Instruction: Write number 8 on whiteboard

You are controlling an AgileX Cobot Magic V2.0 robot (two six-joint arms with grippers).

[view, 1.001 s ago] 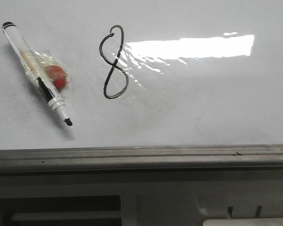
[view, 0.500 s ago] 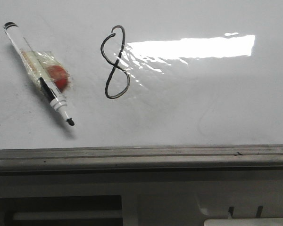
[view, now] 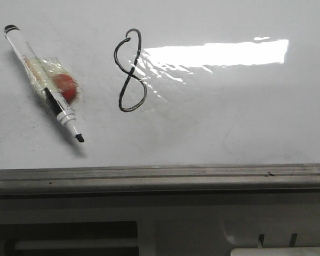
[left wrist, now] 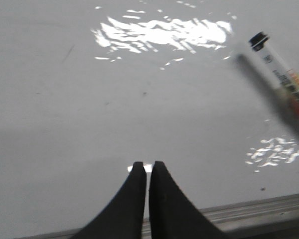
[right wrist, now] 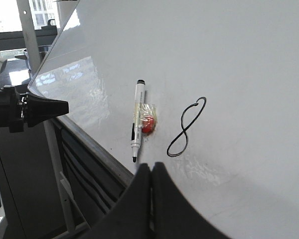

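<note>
Black number 8 [view: 130, 71] stands upright on the whiteboard [view: 229, 128], both grippers clenched empty, the left gripper [left wrist: 145, 167] nearer the marker [view: 42, 82].

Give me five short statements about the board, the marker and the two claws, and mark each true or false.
1. A number 8 is drawn on the whiteboard. True.
2. The marker lies right of the 8. False: it lies left of it.
3. The marker is capped. False: its black tip is bare.
4. The left claw holds the marker. False: it is shut on nothing.
5. The right claw is shut, empty. True.
</note>
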